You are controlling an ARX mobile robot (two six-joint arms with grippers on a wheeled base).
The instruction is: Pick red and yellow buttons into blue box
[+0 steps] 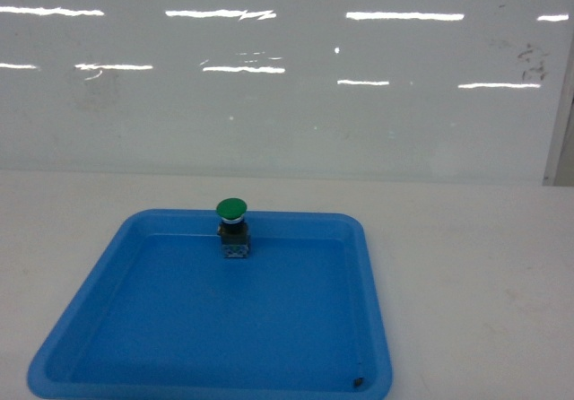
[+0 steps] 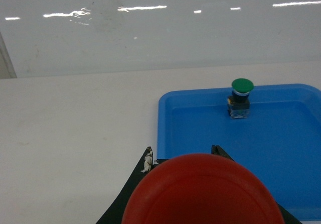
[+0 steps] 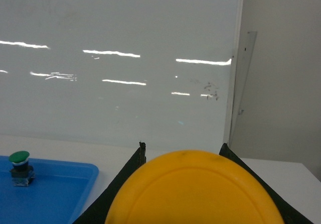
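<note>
In the left wrist view the red button's round cap (image 2: 203,194) fills the bottom of the frame, and my left gripper (image 2: 183,151) is shut on it, with a black finger showing on each side. In the right wrist view the yellow button's cap (image 3: 193,194) sits the same way in my right gripper (image 3: 183,146), which is shut on it. Both bases are hidden behind the caps. Neither gripper shows in the head view. The blue box is in view in all three views.
The shallow blue box (image 1: 224,328) lies on the white table, with a green-capped button (image 1: 232,228) standing upright near its far edge. The same box (image 2: 291,143) and green button (image 2: 241,98) lie ahead-right of the left gripper. A pale wall rises behind the table.
</note>
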